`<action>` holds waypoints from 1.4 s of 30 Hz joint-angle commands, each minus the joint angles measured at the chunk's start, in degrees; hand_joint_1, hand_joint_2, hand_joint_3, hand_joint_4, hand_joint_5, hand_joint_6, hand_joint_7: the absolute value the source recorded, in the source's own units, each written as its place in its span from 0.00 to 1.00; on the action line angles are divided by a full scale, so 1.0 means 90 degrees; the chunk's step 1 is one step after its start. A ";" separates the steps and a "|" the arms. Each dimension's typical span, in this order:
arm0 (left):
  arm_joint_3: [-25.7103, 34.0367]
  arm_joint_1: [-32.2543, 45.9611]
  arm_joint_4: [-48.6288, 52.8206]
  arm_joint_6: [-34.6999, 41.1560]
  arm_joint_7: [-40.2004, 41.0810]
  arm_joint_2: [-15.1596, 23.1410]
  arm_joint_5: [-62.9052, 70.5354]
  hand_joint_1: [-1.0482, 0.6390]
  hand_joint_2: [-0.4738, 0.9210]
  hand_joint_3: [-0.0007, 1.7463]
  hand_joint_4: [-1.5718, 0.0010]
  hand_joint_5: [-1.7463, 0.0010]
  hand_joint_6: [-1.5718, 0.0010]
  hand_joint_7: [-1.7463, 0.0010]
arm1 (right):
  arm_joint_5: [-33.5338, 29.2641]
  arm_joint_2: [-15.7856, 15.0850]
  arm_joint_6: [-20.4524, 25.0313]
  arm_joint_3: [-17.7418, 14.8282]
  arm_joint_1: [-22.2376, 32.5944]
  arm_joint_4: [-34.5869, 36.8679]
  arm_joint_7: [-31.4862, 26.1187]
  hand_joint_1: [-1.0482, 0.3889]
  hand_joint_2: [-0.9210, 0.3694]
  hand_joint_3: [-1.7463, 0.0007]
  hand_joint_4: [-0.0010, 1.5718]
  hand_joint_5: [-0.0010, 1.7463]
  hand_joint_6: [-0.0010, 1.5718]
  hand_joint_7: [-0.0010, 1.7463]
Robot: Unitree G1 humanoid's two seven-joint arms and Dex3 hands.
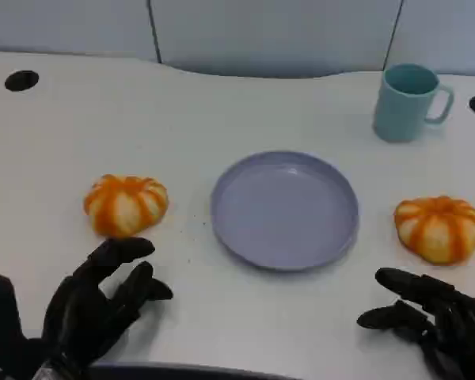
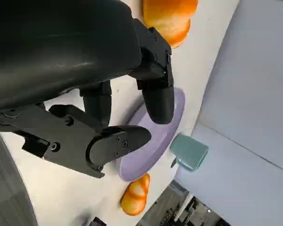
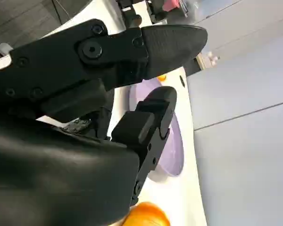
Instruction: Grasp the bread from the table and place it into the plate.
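Nothing placed so far: purple plate (image 1: 285,210) at frame centre in the head view, bare of bread; one orange-striped bun (image 1: 126,204) resting on the table (image 1: 222,103) at centre left, just left of the plate; second bun (image 1: 438,228) at centre right, just right of the plate; teal mug (image 1: 407,101) standing upright at upper right, well apart from both buns.

Left hand (image 1: 83,305) at lower left, released, fingers spread and reaching up toward the near bun, close below it but not touching; right hand (image 1: 427,313) at lower right, likewise released, fingers apart, just below the second bun with a gap between.

Judged from this: grasp not yet made; whole of the work left, namely closing on a bun, lifting, carrying over the rim, setting down inside the plate.
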 commanded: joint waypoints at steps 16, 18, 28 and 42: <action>0.0028 0.0031 -0.0005 -0.0061 -0.0014 0.0097 -0.0002 0.47 0.82 0.46 0.80 0.01 0.80 0.18 | -0.0006 -0.0054 0.0082 -0.0015 0.0093 0.0099 -0.0017 0.22 0.00 0.82 0.37 0.54 0.57 0.00; 0.0012 0.0041 -0.0020 -0.0090 0.0017 0.0100 0.0034 0.47 0.82 0.45 0.80 0.01 0.81 0.18 | 0.0014 -0.0052 0.0124 -0.0017 0.0093 0.0089 -0.0012 0.22 0.00 0.82 0.37 0.55 0.58 0.00; 0.0019 0.0057 -0.0015 -0.0118 -0.0055 0.0116 0.0015 0.47 0.83 0.44 0.81 0.01 0.81 0.18 | 0.0001 -0.0045 0.0084 -0.0007 0.0107 0.0080 0.0004 0.22 0.00 0.82 0.36 0.55 0.57 0.00; 0.0020 -0.0044 -0.0414 -0.0271 -0.0332 0.0347 -0.0027 0.46 0.95 0.21 0.80 0.29 0.69 0.66 | -0.0006 -0.0026 0.0161 0.0019 0.0175 -0.0034 -0.0082 0.22 0.00 0.82 0.37 0.54 0.58 0.00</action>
